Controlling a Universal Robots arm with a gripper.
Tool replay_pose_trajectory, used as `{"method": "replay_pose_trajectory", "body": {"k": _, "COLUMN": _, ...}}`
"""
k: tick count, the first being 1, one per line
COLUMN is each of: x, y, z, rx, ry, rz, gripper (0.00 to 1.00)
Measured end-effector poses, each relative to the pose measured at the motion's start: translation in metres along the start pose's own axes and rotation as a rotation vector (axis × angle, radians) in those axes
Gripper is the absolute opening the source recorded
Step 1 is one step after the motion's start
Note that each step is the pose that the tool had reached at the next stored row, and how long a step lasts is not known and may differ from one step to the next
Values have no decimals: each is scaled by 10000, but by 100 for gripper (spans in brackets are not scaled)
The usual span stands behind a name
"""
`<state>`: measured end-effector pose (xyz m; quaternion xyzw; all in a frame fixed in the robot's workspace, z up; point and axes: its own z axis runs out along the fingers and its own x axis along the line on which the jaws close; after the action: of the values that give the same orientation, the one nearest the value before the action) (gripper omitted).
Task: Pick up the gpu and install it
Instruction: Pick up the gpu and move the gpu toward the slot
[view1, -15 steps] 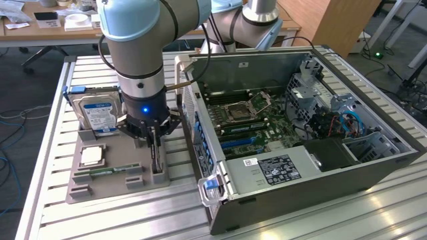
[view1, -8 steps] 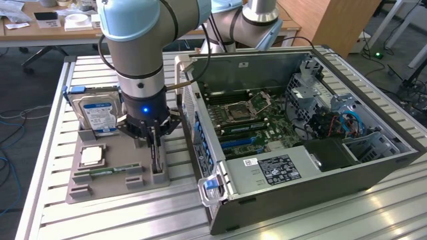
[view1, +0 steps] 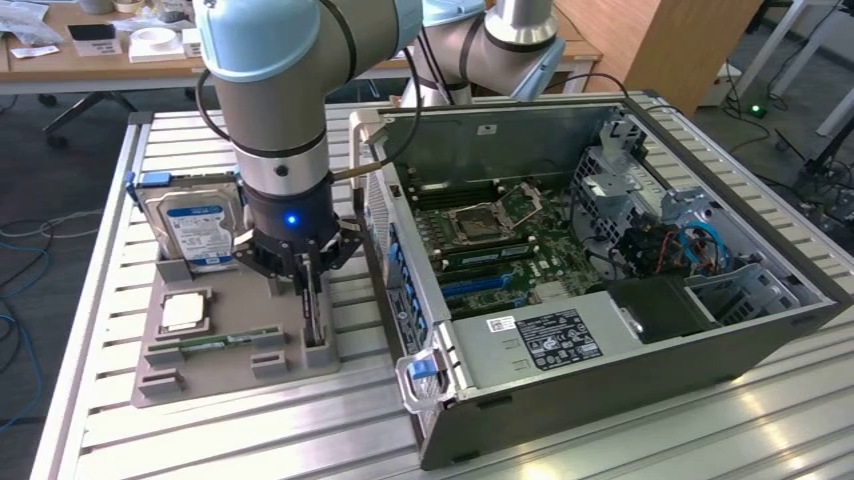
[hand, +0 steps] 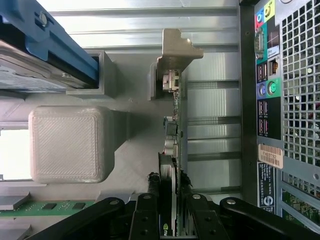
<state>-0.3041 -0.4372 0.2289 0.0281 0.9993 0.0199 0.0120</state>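
You have the tray (view1: 200, 378) at the exterior view's lower left on the surface (view1: 667, 440), with the computer case (view1: 747, 330) just beside it to the right. On the tray, the hard drive (view1: 194, 228) is at the rear, the RAM stick (view1: 220, 341) is in front, and the gpu (view1: 311, 312) stands upright along the right edge.

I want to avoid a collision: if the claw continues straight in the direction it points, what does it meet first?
The gpu, which stands on edge inside the claw. Beyond its edge, probably the gray holder underneath, though depth is unclear.
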Motion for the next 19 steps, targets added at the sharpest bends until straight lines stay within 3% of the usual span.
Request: {"method": "replay_pose_trajectory", "body": {"k": 19, "x": 0, "y": 0, "z": 0, "rx": -3, "ry": 5, "rz": -110, "gripper": 26}}
